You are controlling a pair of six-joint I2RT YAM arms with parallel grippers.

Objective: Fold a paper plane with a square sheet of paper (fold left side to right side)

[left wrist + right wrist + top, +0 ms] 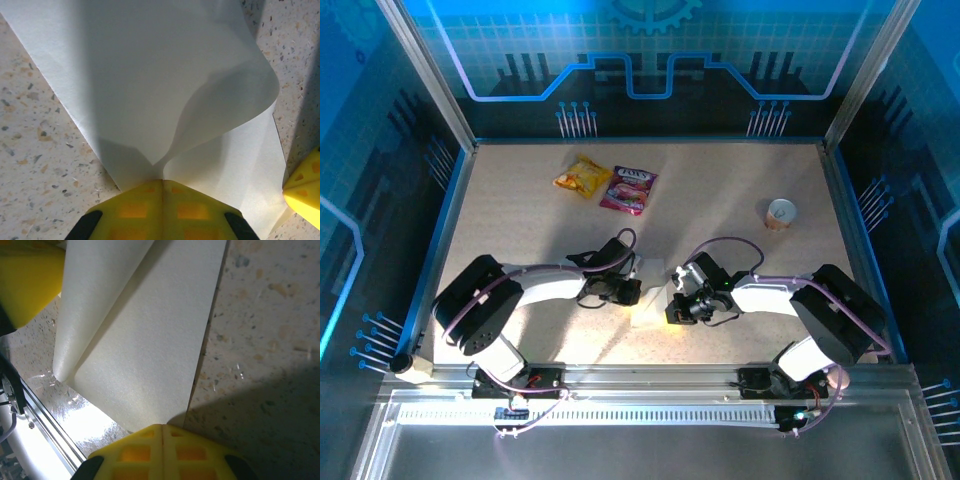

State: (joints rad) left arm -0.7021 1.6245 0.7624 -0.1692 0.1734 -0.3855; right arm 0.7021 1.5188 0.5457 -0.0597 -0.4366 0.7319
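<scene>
The sheet of paper (651, 304) lies partly curled over itself near the table's (520, 230) front edge. The left gripper (162, 183) pinches one edge of it, and the right gripper (162, 427) is clenched on another.

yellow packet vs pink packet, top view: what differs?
Colour: the yellow packet is yellow-orange, the pink packet is magenta.
Place: the yellow packet lies left of the pink packet and slightly farther from the arms.
Shared: both lie flat, side by side, on the far part of the table.
</scene>
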